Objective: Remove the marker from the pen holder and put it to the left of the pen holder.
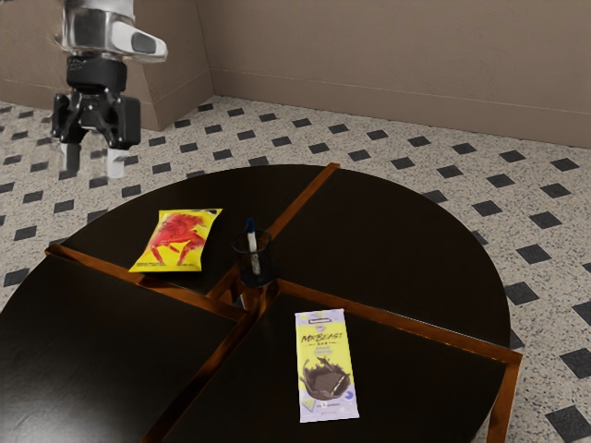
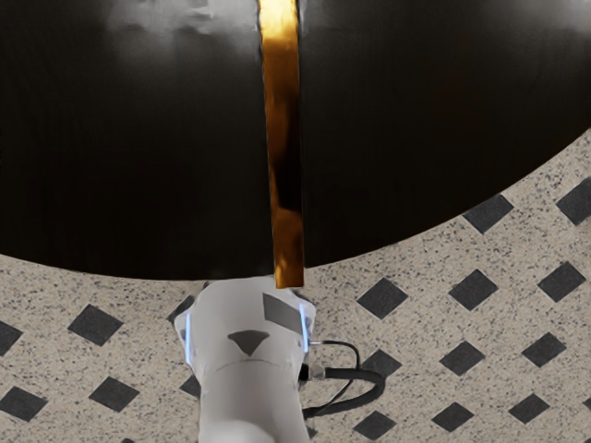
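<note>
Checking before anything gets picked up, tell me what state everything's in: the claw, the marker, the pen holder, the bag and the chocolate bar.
Claw: open, nothing between its fingers, raised above table height.
Marker: in the pen holder, nearly upright, blue end up.
Pen holder: upright, holding the marker.
Bag: lying on the table, printed side up.
Chocolate bar: in its wrapper, lying flat.

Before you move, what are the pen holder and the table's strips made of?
The pen holder seems clear, smooth glass or plastic: the marker shows through it. The table's orange-brown strips look like polished wood, maybe metal, because they gleam.
</note>
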You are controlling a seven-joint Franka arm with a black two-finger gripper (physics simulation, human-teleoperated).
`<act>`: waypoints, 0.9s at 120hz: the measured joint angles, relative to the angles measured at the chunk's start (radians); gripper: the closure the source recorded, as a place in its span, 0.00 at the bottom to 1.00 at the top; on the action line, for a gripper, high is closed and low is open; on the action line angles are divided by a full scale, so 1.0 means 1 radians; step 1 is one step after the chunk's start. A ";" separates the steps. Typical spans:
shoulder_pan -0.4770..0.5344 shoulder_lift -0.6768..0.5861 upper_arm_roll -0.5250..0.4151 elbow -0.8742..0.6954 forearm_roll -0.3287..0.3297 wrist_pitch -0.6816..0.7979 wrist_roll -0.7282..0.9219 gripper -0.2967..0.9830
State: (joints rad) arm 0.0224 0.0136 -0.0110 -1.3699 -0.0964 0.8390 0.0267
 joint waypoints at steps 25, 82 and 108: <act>0.031 0.178 0.000 -0.032 0.014 0.378 0.012 0.23; 0.012 0.602 -0.003 0.103 0.008 0.955 0.021 0.23; 0.007 0.619 0.000 0.069 0.067 1.123 0.025 0.28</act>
State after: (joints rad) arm 0.0294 0.6327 -0.0106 -1.3013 -0.0298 1.9622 0.0513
